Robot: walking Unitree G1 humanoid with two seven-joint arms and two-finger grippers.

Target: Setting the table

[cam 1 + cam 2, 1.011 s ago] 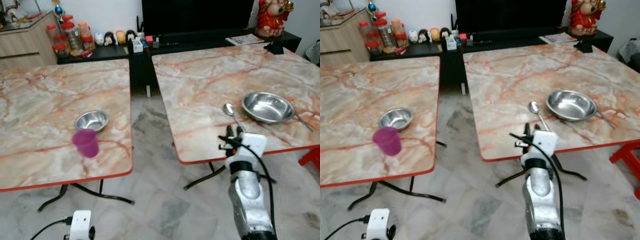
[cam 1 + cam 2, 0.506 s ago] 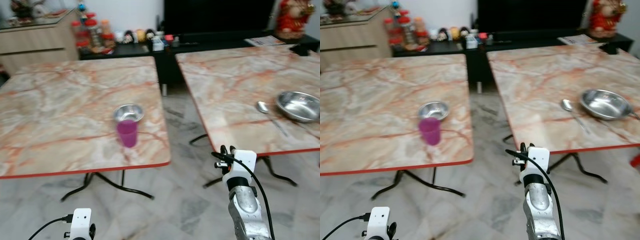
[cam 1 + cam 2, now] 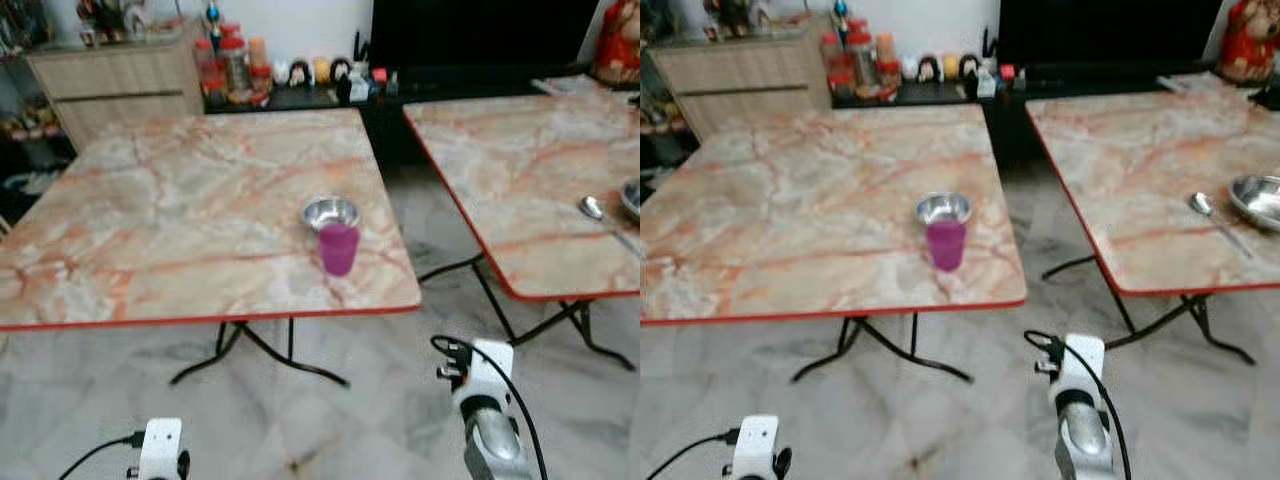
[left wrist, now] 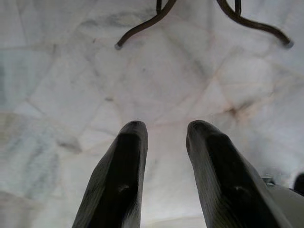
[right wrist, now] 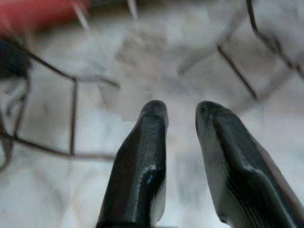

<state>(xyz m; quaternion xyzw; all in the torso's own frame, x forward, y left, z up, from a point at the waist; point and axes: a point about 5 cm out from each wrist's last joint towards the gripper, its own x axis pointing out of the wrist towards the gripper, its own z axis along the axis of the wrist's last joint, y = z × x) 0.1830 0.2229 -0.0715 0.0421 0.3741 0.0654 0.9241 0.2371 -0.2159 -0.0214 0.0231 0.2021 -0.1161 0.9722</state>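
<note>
A purple cup (image 3: 338, 248) stands near the front right corner of the left marble table (image 3: 180, 230). A small steel bowl (image 3: 330, 211) sits just behind the cup, touching or nearly touching it. On the right table (image 3: 1120, 170) lie a spoon (image 3: 1200, 204) and a large steel bowl (image 3: 1260, 197), which is cut off by the frame edge. My right arm (image 3: 482, 405) hangs low over the floor in front of the gap between the tables. The right gripper (image 5: 182, 110) is open and holds nothing. My left gripper (image 4: 164, 130) also hangs open over the floor tiles.
Black curved table legs (image 3: 290, 355) stand under both tables. A marble-tile aisle (image 3: 440, 250) runs between them. At the back are a wooden cabinet (image 3: 120, 85) and a dark shelf with jars and figurines (image 3: 290, 75).
The camera has swung to the left, so the left table with the cup and small bowl now sits mid-frame and the right table has slid to the edge. My right arm shows lower in frame.
</note>
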